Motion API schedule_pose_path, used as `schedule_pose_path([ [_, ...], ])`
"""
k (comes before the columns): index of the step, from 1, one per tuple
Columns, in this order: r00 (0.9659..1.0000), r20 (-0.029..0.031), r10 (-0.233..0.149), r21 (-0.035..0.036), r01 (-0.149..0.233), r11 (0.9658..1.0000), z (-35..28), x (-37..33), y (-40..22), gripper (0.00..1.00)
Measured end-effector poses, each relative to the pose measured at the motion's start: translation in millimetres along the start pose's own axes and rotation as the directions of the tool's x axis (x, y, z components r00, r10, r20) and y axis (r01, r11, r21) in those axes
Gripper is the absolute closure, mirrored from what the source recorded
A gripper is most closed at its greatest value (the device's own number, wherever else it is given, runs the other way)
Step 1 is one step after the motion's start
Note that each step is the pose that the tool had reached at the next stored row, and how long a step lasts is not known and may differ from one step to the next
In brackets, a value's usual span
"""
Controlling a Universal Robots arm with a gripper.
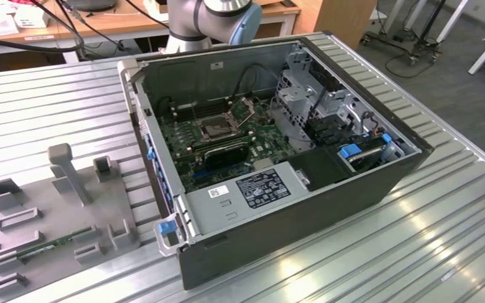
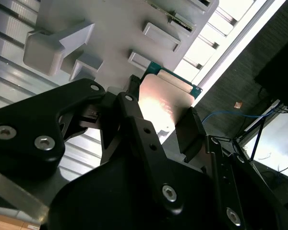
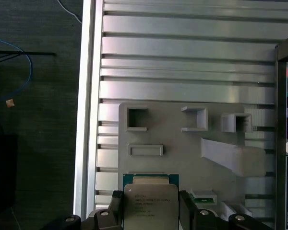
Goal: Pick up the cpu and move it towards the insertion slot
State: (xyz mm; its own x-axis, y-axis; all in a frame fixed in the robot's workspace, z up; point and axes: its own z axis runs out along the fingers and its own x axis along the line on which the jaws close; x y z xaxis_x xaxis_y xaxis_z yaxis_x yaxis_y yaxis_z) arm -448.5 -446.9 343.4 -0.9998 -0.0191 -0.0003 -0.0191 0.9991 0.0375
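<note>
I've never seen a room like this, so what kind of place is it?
Probably a robot lab or workshop. A robot arm stands by an open computer on a ribbed metal table, a desk with cables sits beyond, and the gripper has its jaws closed on the cpu.

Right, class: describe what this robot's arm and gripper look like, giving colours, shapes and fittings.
The arm is a silver-grey tube with a light blue joint cap. The gripper is matte black and built of angular plates. It has two flat fingers and silver socket-head screws.
</note>
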Motion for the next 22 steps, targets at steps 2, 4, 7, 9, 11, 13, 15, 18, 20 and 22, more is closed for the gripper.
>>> schedule_pose_path([
  [2, 1.0, 0.0, 0.0, 0.0, 0.0, 1.0, -0.1, 0.0, 0.0, 0.45],
  [4, 1.0, -0.0002, 0.0, 0.0001, 0.0, 1.0, -0.5, 0.0, 0.0, 0.45],
  [7, 1.0, -0.0002, 0.0, 0.0001, 0.0, 1.0, -2.0, 0.0, 0.1, 0.45],
  [9, 1.0, 0.0, 0.0, 0.0001, 0.0, 1.0, -3.5, 0.0, 0.1, 0.45],
  [11, 1.0, -0.0001, 0.0, 0.0001, 0.0, 1.0, -5.3, 0.0, 0.2, 0.45],
  [13, 1.0, -0.0001, 0.0, 0.0001, 0.0, 1.0, -7.5, 0.0, 0.3, 0.45],
  [15, 1.0, 0.0, 0.0, 0.0, 0.0, 1.0, -9.5, 0.0, 0.4, 0.45],
  [18, 1.0, 0.0, 0.0, 0.0, 0.0, 1.0, -12.0, 0.0, 0.4, 0.45],
  [20, 1.0, -0.0001, 0.0, 0.0001, 0.0, 1.0, -13.9, 0.0, 0.5, 0.45],
  [22, 1.0, 0.0, 0.0, 0.0, 0.0, 1.0, -16.0, 0.0, 0.6, 0.45],
])
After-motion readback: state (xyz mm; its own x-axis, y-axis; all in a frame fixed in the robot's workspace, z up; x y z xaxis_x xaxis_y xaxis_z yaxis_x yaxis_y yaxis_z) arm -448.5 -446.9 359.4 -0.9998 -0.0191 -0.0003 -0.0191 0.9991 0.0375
